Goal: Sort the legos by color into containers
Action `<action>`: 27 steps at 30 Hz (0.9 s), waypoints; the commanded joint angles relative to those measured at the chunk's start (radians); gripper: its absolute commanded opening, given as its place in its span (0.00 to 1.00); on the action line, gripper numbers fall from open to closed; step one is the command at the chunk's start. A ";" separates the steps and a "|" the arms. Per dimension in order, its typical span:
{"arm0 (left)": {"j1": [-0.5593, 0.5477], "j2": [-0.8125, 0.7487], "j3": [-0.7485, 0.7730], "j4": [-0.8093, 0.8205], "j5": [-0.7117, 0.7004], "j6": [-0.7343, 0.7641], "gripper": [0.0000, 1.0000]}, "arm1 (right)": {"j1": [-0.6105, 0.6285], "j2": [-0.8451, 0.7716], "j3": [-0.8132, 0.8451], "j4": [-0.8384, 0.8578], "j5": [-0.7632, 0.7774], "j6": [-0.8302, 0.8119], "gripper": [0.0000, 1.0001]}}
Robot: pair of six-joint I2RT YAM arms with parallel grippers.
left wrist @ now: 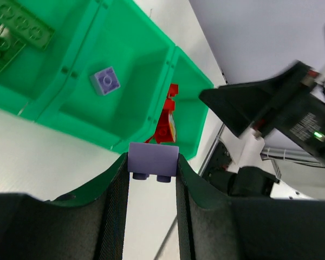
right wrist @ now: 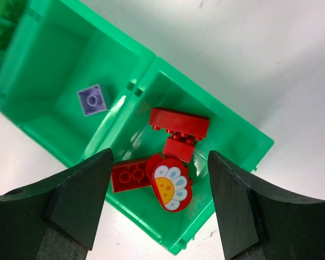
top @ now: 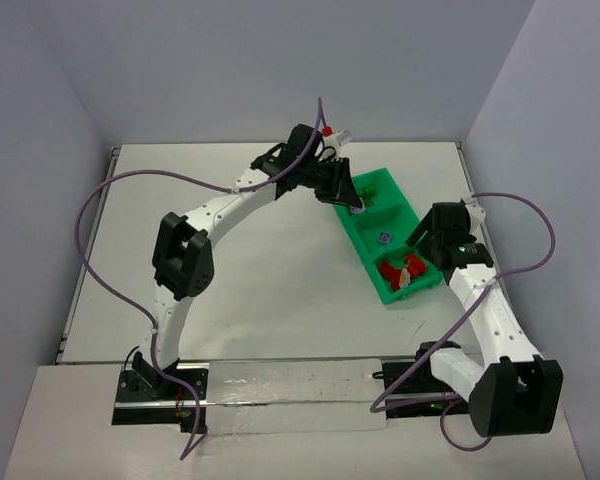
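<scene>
My left fingers [left wrist: 115,195] are pinched tight on a purple brick [left wrist: 153,157], studs pointing down, squeezed by its two flat sides so it can't twist. They hang just above the long side of the green tray [left wrist: 170,65], near the wall between its middle and end compartments. Inside that middle compartment sits a second purple brick [left wrist: 105,80], flat on the floor near its centre, so I reckon that's where mine belongs: purple with purple. The far compartment holds green plates [left wrist: 13,32], so that colour is already claimed. My right fingers [right wrist: 78,200] are spread wide with nothing between them, hovering over the end compartment at the tray's near end. Below them lie the red bricks [right wrist: 179,122], bunched together, with a red flower piece [right wrist: 171,185], white petals and yellow centre, against the near wall. Red looks settled there. The white surface [right wrist: 249,65] runs alongside the tray. Next, I'd say: carry the purple one inward over the middle compartment, well clear of the divider, before letting go.
</scene>
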 commanded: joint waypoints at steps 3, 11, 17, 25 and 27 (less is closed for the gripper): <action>-0.056 0.159 0.216 0.061 -0.047 -0.022 0.00 | -0.005 -0.110 0.104 -0.051 0.070 -0.044 0.78; -0.084 0.282 0.309 0.128 -0.109 -0.071 0.21 | -0.005 -0.139 0.130 -0.054 0.062 -0.078 0.78; -0.088 0.268 0.285 0.181 -0.062 -0.066 0.96 | -0.005 -0.138 0.144 -0.057 0.072 -0.098 0.78; -0.076 0.116 0.261 0.056 -0.169 0.042 0.99 | -0.005 -0.129 0.127 -0.021 0.031 -0.082 0.78; -0.058 0.054 0.232 0.013 -0.220 0.066 0.99 | -0.005 -0.126 0.127 -0.009 0.019 -0.093 0.78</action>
